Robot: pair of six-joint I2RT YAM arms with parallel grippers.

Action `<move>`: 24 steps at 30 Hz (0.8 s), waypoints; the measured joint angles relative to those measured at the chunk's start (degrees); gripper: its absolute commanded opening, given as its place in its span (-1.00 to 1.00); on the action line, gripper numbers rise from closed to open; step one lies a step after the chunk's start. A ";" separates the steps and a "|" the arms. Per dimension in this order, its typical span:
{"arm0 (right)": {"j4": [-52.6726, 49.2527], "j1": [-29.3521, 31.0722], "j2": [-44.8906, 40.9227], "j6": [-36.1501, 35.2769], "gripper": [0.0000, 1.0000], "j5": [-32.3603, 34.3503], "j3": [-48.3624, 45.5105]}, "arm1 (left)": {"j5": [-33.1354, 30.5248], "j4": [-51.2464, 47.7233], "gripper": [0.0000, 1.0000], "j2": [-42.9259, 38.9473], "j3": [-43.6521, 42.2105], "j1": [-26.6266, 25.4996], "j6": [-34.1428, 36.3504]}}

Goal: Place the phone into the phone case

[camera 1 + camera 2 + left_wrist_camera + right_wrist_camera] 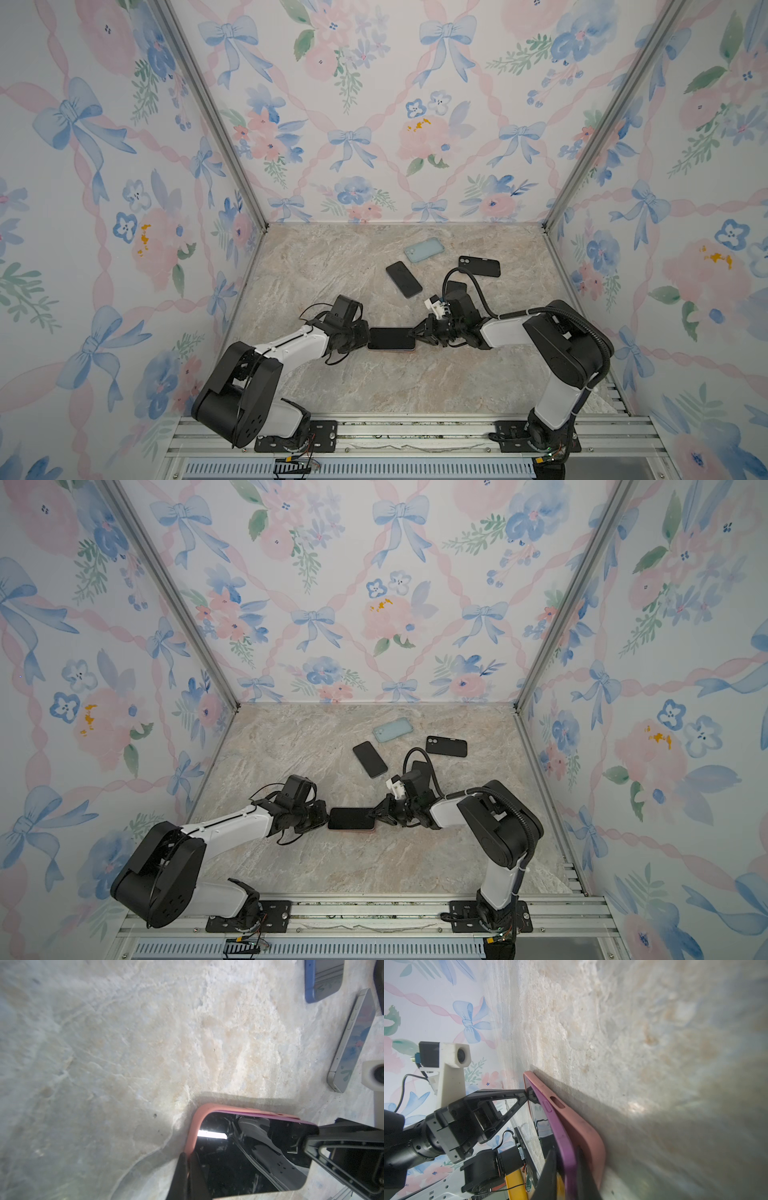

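Left end effector [188,1157] pinches pink case [192,1126] under purple-edged phone [239,1167].

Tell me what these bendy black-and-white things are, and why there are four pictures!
They are two robot arms with pinching grippers for hands. Two pictures look down from above, almost the same view. The other two come from little cameras on each arm's wrist, up close. On the marble table lie a black phone, a light blue case and a black case. In the middle, the left gripper pinches the rim of the pink case, and the right gripper pinches the purple phone, which lies on the case with that end not pushed in yet.
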 measured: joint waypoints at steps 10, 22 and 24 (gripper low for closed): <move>-9.77 1.09 -1.07 -3.41 -0.24 3.34 3.13 | 2.21 0.17 -0.79 -0.15 -0.22 -2.10 -0.02; -33.46 3.72 -5.73 -12.15 0.05 12.17 10.23 | 10.78 2.99 -0.72 -1.46 -0.35 -4.07 -0.02; -36.70 4.09 -6.36 -13.51 0.10 13.77 11.34 | 11.08 3.34 -0.71 -1.46 -0.35 -4.07 -0.02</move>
